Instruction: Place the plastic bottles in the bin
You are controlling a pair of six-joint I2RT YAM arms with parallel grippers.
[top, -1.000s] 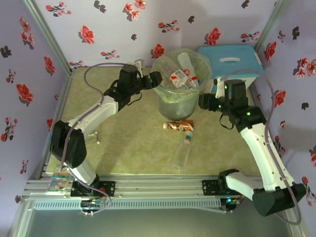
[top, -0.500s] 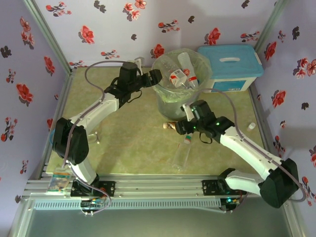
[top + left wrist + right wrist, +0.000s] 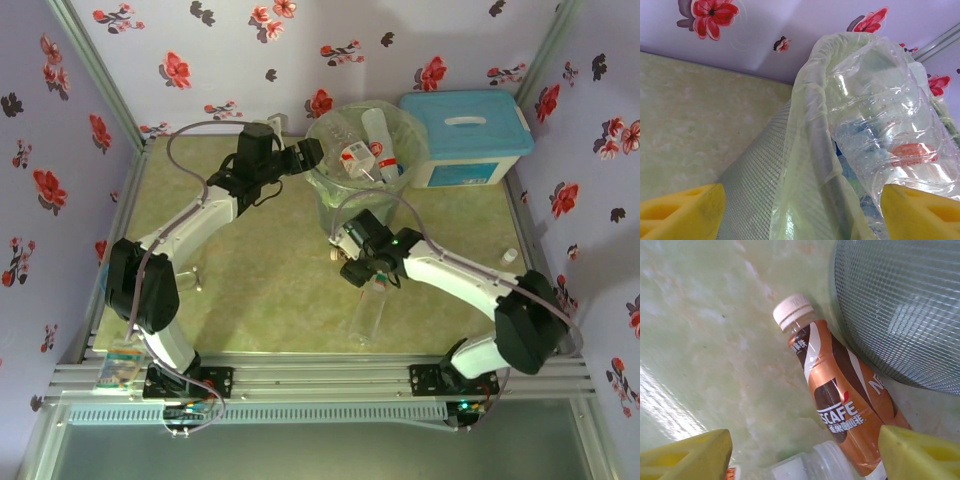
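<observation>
Plainly, the brown coffee bottle (image 3: 840, 400) is lying on its side on the table (image 3: 260, 290), with its white cap (image 3: 793, 310) pointing away and its body resting just beside the mesh wall of the bin (image 3: 900, 305). It is looking like a light, thin-walled plastic thing, so I am expecting it to roll or skid on the smooth top if nudged, and its glossy label is probably going to be slippery. Across the middle of the body, square over the label, is seeming the safest hold, rather than the tapering neck.

The right gripper (image 3: 805, 445) is hanging over it with its yellow fingers (image 3: 685, 455) spread wide on either side, touching nothing. A clear bottle (image 3: 372, 305) is lying close by, its neck crowding the brown one's lower end, so there is little slack there.

The left gripper (image 3: 802, 200) is sitting at the bin's rim with jaws apart and nothing clamped. A crumpled bottle (image 3: 885, 125) is leaning inside against the pale green liner (image 3: 810, 125), among other bottles already in the bin.

The table is showing a pale, glossy marbled top. A white box with a blue lid (image 3: 465, 135) is standing just beside the bin, and floral walls (image 3: 150, 60) are closing in the cell.
</observation>
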